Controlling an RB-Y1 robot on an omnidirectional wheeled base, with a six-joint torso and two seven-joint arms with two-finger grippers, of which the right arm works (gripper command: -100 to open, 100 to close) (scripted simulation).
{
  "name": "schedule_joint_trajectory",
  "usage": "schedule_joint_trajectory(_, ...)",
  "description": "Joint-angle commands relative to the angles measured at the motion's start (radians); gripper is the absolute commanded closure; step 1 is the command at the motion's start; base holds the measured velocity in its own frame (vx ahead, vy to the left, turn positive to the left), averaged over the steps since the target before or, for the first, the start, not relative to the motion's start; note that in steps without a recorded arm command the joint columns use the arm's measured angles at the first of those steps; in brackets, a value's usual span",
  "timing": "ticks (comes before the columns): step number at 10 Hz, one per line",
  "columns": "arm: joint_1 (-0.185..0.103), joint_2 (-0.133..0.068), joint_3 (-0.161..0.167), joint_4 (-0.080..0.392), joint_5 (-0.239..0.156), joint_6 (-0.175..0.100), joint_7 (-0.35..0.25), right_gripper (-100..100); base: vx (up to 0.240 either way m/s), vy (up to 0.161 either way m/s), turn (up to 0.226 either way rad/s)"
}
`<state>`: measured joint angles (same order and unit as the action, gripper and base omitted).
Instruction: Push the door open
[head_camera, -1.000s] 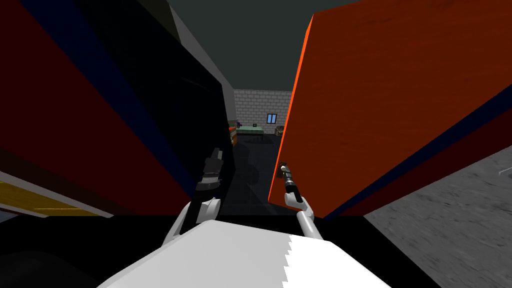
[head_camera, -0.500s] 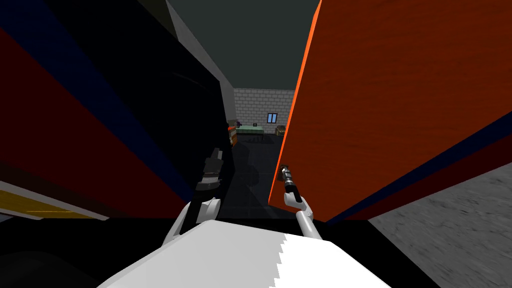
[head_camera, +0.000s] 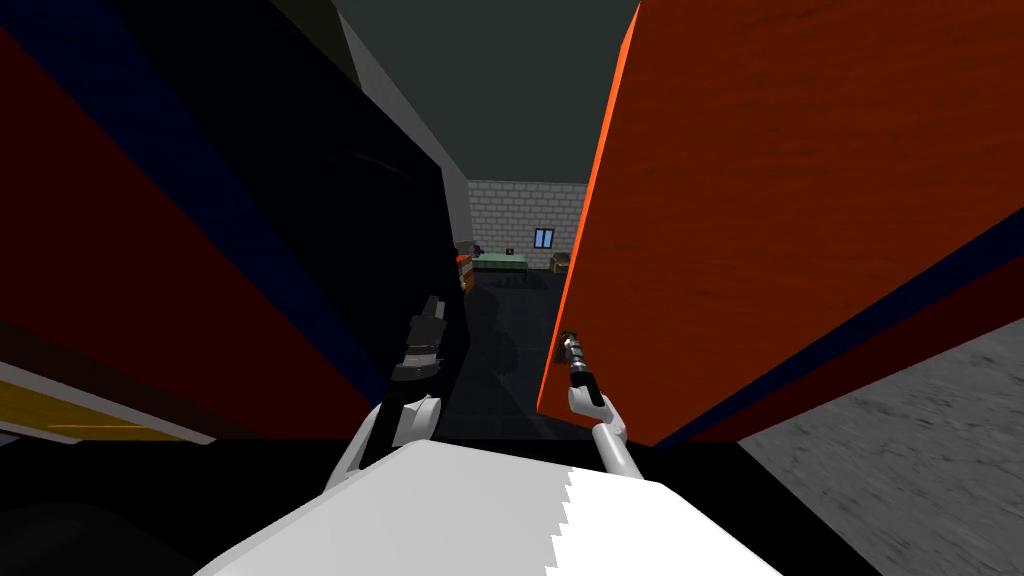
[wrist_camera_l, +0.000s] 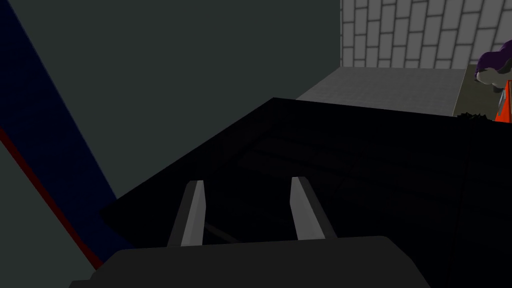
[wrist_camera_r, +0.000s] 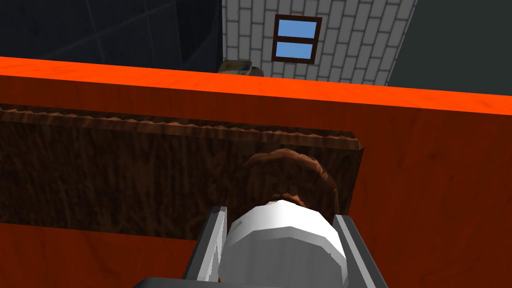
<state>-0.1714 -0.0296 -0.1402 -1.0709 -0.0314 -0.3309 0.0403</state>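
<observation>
At 1 o'clock, our right tool (head_camera: 568, 345) is clenched on the white knob (wrist_camera_r: 282, 245) of the orange door (head_camera: 780, 200), whose leaf runs off toward 3 o'clock. We judge the push goes toward 12. Our left tool (wrist_camera_l: 248, 187) hangs released at 11 o'clock.

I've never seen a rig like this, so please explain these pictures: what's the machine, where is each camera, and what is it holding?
This is a two-armed robot at a doorway, in simulator renders. One picture is from its head, looking down: its two arms reach forward, with the orange door standing ajar on its right. Another is from a camera on its left hand: the left gripper is open and holds nothing. The last is from the right hand: the right gripper is shut on the door's white knob, which sits on a brown plate.
</observation>
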Motion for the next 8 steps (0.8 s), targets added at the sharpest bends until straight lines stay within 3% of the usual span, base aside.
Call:
schedule_joint_trajectory(1, -0.003, -0.012, -0.010, -0.005, -0.003, 0.000, -0.001, 100, 0.147, 0.042, -0.031)
schedule_joint_trajectory(8, -0.005, -0.041, -0.080, -0.002, -0.016, 0.001, 0.013, 100, 0.193, 0.053, -0.048)
